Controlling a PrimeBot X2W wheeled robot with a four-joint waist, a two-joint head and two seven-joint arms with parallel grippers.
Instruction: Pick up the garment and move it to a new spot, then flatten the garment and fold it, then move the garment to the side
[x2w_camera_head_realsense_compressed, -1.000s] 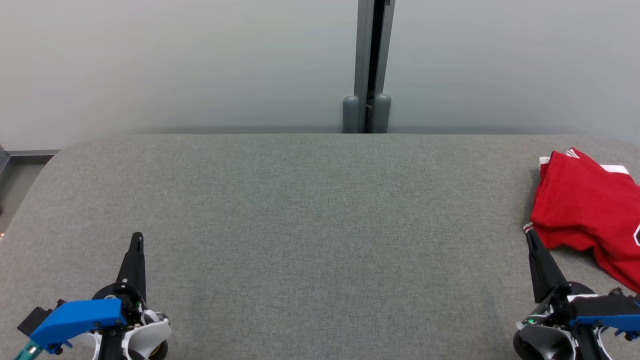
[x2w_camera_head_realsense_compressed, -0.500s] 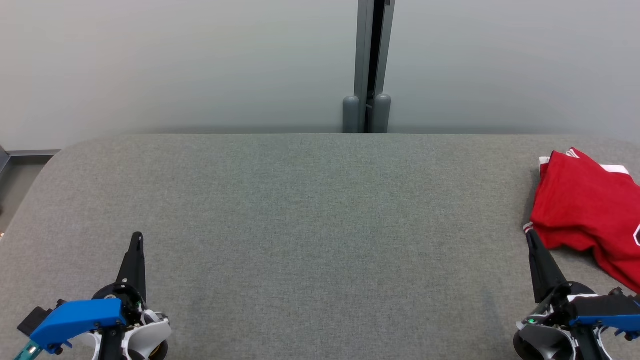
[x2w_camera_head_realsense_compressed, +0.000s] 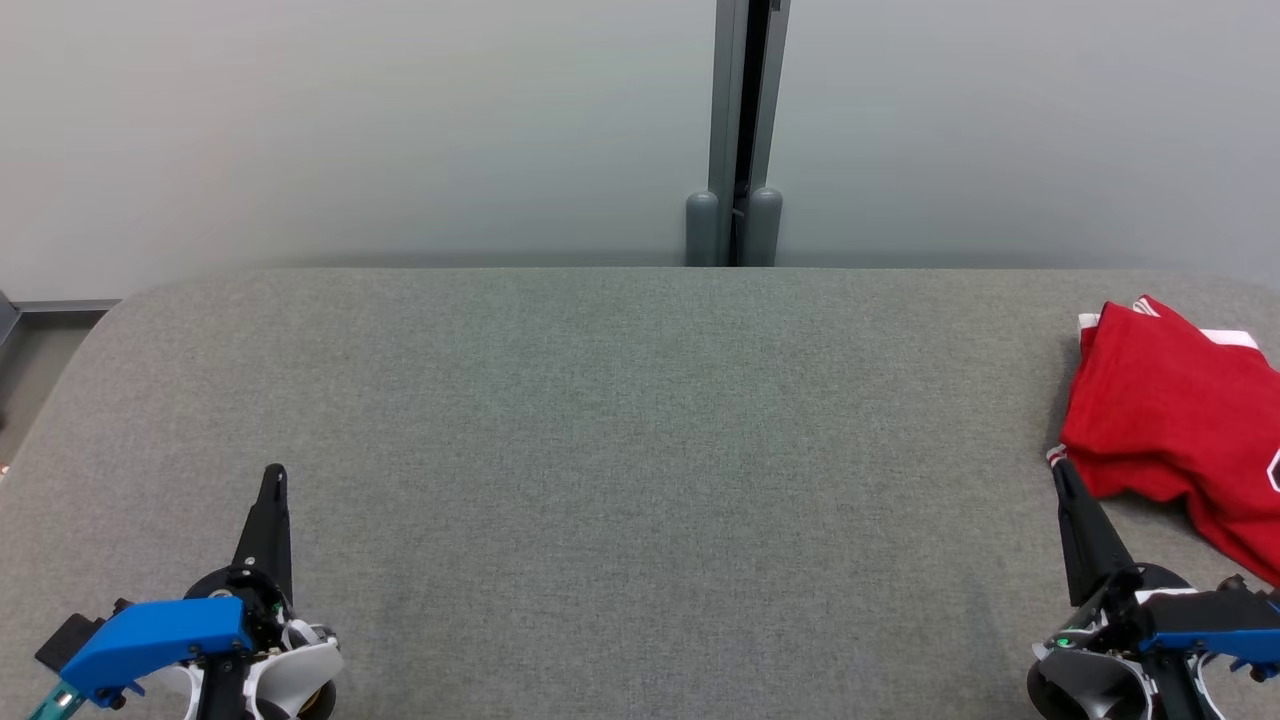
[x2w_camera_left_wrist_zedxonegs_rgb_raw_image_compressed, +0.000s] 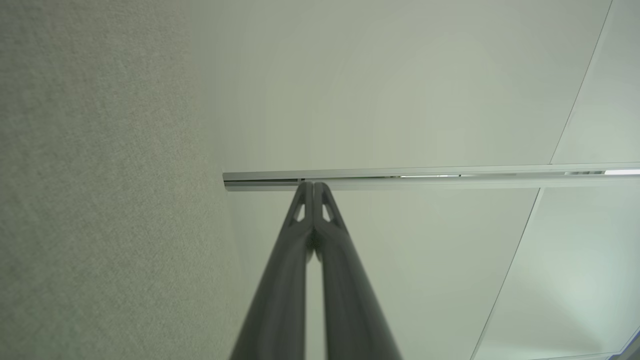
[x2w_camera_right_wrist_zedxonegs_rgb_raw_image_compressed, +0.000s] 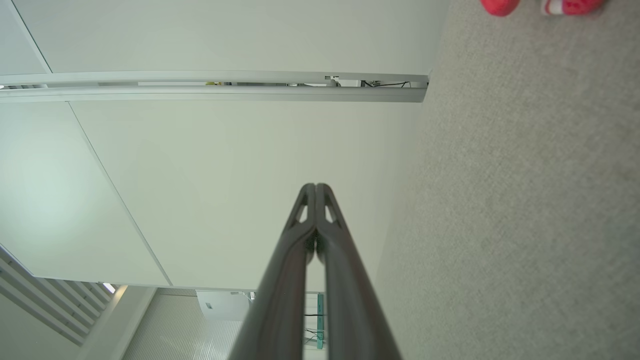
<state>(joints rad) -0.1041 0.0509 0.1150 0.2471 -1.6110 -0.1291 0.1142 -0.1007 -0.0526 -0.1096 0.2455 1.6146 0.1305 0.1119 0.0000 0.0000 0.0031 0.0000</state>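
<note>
Head view, lower left: left gripper (x2w_camera_head_realsense_compressed: 273, 472) over the grey cloth table (x2w_camera_head_realsense_compressed: 640, 430), fingers pressed together with nothing between them, pointing up the frame. Lower right: right gripper (x2w_camera_head_realsense_compressed: 1059, 466), also closed and empty, tip leaning a little to the upper left.

Red garment (x2w_camera_head_realsense_compressed: 1165, 410) lies bunched at the right edge of the frame at mid height, partly cut off by the border. White trim shows along its top, and there is a small striped bit at its lower left corner. That corner sits just beside the right gripper's tip, up and to the right of it. The garment is well apart from the left gripper, at the opposite side of the table.

Past the far table edge: pale wall (x2w_camera_head_realsense_compressed: 350, 130), grey upright post (x2w_camera_head_realsense_compressed: 745, 120) at upper centre.

Left wrist view: left gripper (x2w_camera_left_wrist_zedxonegs_rgb_raw_image_compressed: 313, 186) shut tip to tip, table cloth down the left side, wall panels behind.

Right wrist view: right gripper (x2w_camera_right_wrist_zedxonegs_rgb_raw_image_compressed: 315, 187) shut tip to tip, table cloth on the right. Red bits of the garment (x2w_camera_right_wrist_zedxonegs_rgb_raw_image_compressed: 500, 6) show at the top right edge, apart from the fingertips and not touching them.
</note>
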